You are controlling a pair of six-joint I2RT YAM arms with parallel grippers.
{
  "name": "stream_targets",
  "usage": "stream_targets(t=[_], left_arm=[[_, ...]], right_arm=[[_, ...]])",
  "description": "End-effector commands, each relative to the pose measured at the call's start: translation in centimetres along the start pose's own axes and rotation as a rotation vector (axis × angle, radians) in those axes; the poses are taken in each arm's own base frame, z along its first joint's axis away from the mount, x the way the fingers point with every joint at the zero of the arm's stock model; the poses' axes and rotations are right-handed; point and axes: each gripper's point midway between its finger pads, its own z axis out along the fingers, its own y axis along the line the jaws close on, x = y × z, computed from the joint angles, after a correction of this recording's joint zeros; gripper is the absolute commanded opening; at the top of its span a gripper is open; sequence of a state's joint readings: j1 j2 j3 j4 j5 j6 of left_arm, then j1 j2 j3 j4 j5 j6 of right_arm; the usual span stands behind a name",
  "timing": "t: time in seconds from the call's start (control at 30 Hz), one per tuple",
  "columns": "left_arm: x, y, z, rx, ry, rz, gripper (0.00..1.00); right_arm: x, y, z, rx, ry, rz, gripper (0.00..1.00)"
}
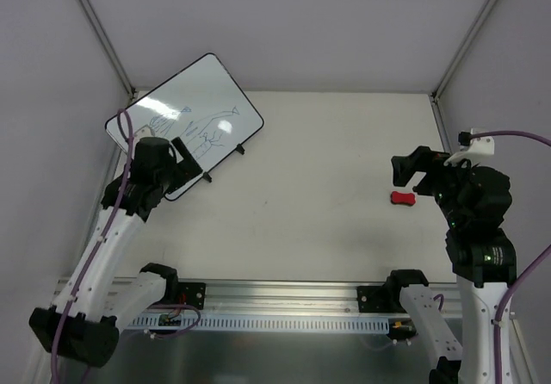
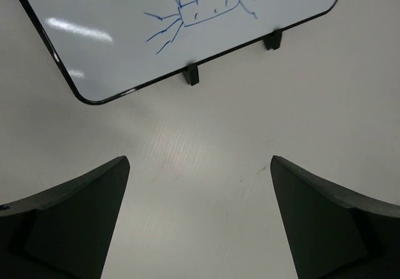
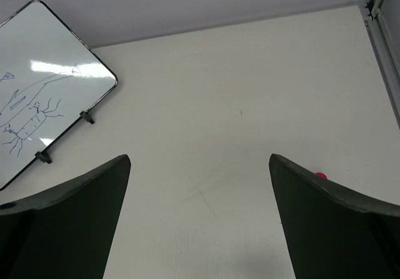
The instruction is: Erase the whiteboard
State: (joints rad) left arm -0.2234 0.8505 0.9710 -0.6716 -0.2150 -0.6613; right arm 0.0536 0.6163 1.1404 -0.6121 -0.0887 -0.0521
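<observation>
Overhead view: the whiteboard [image 1: 185,126] is propped up aslant at ten o'clock on the table [image 1: 327,143], carrying blue scribbles [image 2: 206,7] that are not yet wiped. The left gripper [image 1: 191,162] is hovering over its near edge, jaws spread wide and empty, probably to steady the board. The right gripper [image 1: 413,176], likewise wide and empty, is hanging beside the eraser [image 1: 401,198] at three o'clock, apparently lining up a grasp.

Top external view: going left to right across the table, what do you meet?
Whiteboard with blue scribbles → red eraser. Left out: the left pincer, which overlaps the board, and the right pincer, which overlaps the eraser.
</observation>
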Motion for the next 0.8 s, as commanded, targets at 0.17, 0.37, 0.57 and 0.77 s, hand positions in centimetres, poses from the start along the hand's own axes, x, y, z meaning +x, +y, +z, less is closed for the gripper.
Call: stream_targets(t=[0.17, 0.37, 0.57, 0.77], left_arm=[[4.3, 0.9, 6.9, -0.276, 0.131, -0.142, 0.90], [5.8, 0.8, 11.1, -0.427, 0.149, -0.151, 0.83], [6.2, 0.5, 14.6, -0.511, 0.149, -0.150, 0.78], [6.4, -0.1, 16.9, -0.535, 0.149, -0.150, 0.69]], right_arm=[[3.9, -1.5, 1.7, 0.063, 0.091, 0.054, 0.99], [5.5, -1.5, 2.1, 0.052, 0.130, 0.055, 0.99], [6.1, -1.3, 2.3, 0.018, 0.154, 0.010, 0.99], [6.2, -1.0, 2.8, -0.005, 0.176, -0.006, 0.99]])
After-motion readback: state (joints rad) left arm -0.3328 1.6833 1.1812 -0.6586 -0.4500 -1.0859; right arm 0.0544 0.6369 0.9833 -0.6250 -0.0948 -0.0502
